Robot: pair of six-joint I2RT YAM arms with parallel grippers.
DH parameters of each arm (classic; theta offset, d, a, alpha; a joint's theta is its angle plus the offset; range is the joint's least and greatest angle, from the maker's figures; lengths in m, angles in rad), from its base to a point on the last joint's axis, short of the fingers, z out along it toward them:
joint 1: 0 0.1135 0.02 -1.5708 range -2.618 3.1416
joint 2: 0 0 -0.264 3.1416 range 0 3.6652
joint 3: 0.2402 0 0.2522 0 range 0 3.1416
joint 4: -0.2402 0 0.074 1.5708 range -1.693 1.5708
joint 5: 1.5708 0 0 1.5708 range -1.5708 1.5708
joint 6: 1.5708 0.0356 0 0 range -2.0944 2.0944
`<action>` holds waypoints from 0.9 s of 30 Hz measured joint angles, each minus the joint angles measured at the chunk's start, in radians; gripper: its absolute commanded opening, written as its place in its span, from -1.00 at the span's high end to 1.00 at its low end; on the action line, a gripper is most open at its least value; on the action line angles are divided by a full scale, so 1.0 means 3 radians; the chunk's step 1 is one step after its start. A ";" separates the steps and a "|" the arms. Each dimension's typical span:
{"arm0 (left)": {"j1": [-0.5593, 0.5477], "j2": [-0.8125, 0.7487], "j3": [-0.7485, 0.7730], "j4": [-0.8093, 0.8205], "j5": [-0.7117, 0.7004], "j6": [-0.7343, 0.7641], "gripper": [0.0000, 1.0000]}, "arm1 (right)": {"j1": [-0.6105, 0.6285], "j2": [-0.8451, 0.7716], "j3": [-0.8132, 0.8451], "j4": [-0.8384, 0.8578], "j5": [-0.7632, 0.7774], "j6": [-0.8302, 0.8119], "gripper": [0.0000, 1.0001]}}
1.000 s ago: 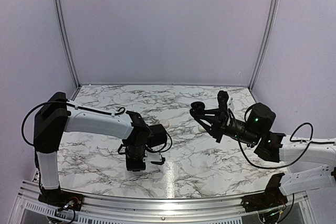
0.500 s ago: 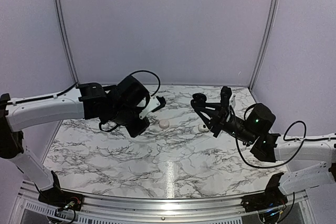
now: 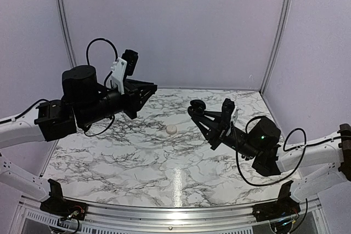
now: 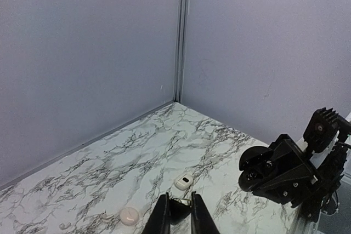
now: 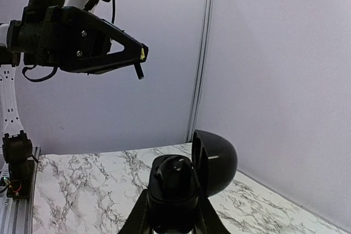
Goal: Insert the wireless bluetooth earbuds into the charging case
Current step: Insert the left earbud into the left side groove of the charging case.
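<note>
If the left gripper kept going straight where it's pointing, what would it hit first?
Probably the wall near the far corner, dead ahead of the left gripper in its wrist view; the right gripper sits off to one side. Depth is unclear.

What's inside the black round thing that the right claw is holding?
The black round case in the right gripper is open, lid up. Its inside is all dark, and the gripper covers the lower part, so anything in it is hidden.

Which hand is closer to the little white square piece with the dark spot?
The right. The right hand hovers just beside the square piece; the left hand is raised farther off.
</note>
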 measured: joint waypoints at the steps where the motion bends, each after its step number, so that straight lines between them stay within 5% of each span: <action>1: -0.0046 0.0013 -0.0048 0.0161 -0.0004 -0.0031 0.92 | 0.0048 0.0022 0.0001 0.0074 0.0051 -0.0045 1.00; 12: -0.0285 0.0328 -0.0099 0.1058 0.0024 -0.0215 0.94 | 0.0264 0.0252 0.0153 0.0262 0.0486 -0.0258 1.00; 27: -0.0313 0.0671 -0.0055 0.1241 0.0164 -0.0415 0.93 | 0.0375 0.0315 0.0286 0.0229 0.0718 -0.0317 1.00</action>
